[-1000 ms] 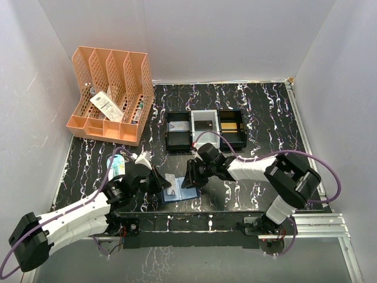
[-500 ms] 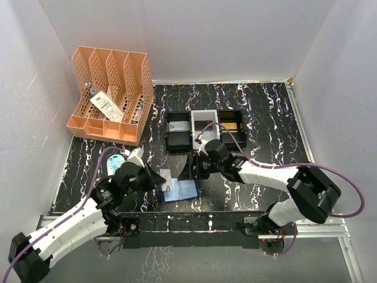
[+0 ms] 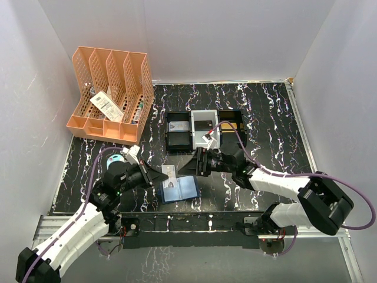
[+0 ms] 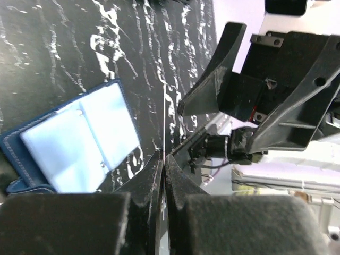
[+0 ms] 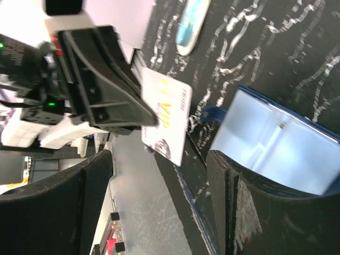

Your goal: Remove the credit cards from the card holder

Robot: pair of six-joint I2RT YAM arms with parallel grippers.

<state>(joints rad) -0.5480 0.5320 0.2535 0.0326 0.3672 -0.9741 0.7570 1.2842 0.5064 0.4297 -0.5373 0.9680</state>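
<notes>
**Top external view: left hand pinches a card, right hand spread wide**

Top external view first. The left hand (image 3: 160, 176) is pressed tight on a white card (image 3: 169, 172), which sticks out from its tips toward 3 o'clock. The card holder (image 3: 179, 190) lies opened flat on the counter (image 3: 265, 118) at about 6 o'clock, close to the front edge. Its pale blue inner faces are up, with a navy rim around them. The pinched card sits at the holder's 11 o'clock corner; whether the two touch I cannot tell from up here. The right hand (image 3: 189, 167) hangs at the holder's 12 o'clock, fingers spread with nothing between them, tips aimed toward 9 o'clock at the left hand.

Over to the right wrist camera. Its two dark fingers frame the shot, well apart. Between them the left hand's tips are clamped on that card, orange "VIP" lettering plain on its white face. The holder's light blue slotted face lies at the card's 3 o'clock, and a pale blue oval case (image 5: 191, 24) lies up at 12 o'clock.

Left wrist camera now. Its fingers are squeezed together and the card is seen edge-on, a thin line rising from them. The holder is at 9 o'clock and the right hand's spread fingers are at 2 o'clock.

Behind it all, three trays (image 3: 167, 132) stand in a row at the holder's 12 o'clock: black, grey, black. An orange file rack (image 3: 136, 76) stands at 10 o'clock.
</notes>
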